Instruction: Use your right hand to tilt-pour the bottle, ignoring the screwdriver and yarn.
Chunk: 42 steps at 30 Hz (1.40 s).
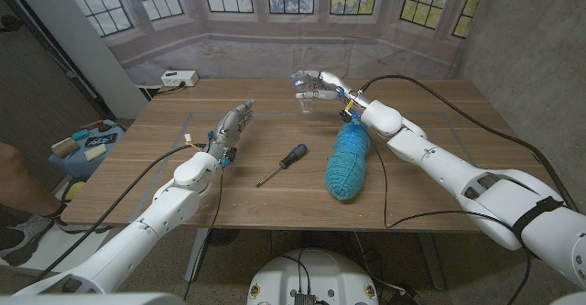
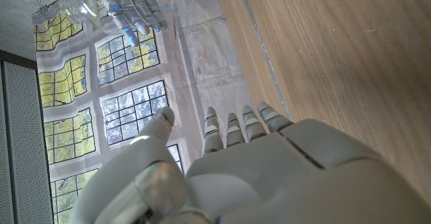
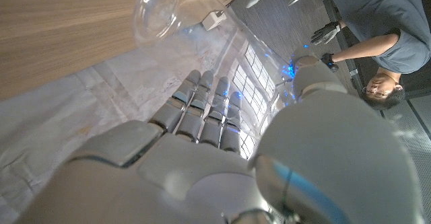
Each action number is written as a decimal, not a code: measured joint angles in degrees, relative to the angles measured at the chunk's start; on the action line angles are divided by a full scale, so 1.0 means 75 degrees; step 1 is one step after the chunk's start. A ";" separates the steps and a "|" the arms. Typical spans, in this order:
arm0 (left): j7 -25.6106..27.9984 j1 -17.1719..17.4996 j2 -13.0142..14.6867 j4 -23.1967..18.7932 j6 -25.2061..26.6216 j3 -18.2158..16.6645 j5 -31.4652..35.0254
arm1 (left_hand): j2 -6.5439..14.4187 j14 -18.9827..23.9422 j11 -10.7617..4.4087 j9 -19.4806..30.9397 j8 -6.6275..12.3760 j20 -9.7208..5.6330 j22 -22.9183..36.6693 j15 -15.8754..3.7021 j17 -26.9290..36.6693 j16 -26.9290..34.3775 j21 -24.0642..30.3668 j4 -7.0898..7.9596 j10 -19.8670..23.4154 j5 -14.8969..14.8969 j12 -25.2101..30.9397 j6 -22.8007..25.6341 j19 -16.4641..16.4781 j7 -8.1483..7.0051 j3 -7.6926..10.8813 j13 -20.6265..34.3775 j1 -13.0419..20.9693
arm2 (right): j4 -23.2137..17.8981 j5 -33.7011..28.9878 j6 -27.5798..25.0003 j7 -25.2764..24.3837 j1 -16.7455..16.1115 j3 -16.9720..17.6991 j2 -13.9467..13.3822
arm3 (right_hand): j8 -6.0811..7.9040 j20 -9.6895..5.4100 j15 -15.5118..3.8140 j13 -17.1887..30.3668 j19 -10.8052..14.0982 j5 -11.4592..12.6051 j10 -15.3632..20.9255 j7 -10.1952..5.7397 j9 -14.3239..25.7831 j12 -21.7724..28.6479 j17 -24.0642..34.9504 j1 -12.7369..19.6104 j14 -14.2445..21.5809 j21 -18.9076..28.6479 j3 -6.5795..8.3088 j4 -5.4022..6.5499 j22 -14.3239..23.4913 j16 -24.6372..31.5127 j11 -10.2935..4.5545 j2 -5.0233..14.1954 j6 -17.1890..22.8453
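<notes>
Right hand (image 1: pixel 318 85): raised over the far part of the bench (image 1: pixel 439 163), fingers wrapped around the clear bottle (image 1: pixel 307 101).
Bottle: transparent plastic, held in the right hand's grip and lifted off the wood; in the right wrist view its round end (image 3: pixel 161 12) shows just past the fingertips (image 3: pixel 202 83).
Left hand (image 1: pixel 233 126): holds nothing, fingers stretched out and close together, reaching toward the far edge; it does not touch the wood.
Screwdriver (image 1: pixel 282 164): lies on the bench between the two arms, just right of the left hand, black handle away from the robot.
Yarn (image 1: pixel 348 159): a teal skein lying lengthwise beneath the right forearm, nearer the robot than the right hand.
Person (image 3: pixel 377 42): seen in the right wrist view, beyond the right hand.
</notes>
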 measured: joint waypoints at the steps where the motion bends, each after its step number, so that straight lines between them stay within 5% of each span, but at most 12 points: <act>1: 0.0000 0.0010 0.0000 -0.0012 0.0000 0.0001 0.0000 | 0.0000 0.0000 0.0000 0.0000 0.0000 0.0000 0.0000 0.0000 0.0000 0.0000 0.0000 -0.0009 0.0000 0.0000 0.0000 0.0000 0.0000 0.0000 0.0009 0.0000 0.0000 | -0.0010 -0.0157 0.0047 -0.0172 0.0000 -0.0002 -0.0009 | 0.0000 0.0014 -0.0029 0.0000 0.0014 0.0000 0.0001 0.0000 0.0000 0.0001 0.0000 -0.0001 0.0029 0.0000 0.0000 0.0000 0.0000 0.0000 0.0000 0.0001 0.0000; 42: 0.0247 0.0271 -0.0009 -0.0116 -0.0218 -0.0103 0.0084 | 0.0000 0.0041 0.0000 0.0000 0.0000 0.0000 0.0000 -0.0041 0.0000 0.0000 0.0000 -0.0030 0.0000 0.0000 0.0000 0.0000 -0.0001 0.0000 0.0031 0.0000 0.0000 | -0.0763 -0.3088 -0.0328 -0.2645 0.0284 -0.0673 -0.0166 | -0.0002 -0.0001 -0.0039 0.0100 0.0163 -0.0029 0.0025 -0.0030 -0.0001 0.0086 0.0072 0.0047 0.0231 0.0000 0.0124 -0.0071 -0.0002 -0.0001 0.0025 0.0057 0.0083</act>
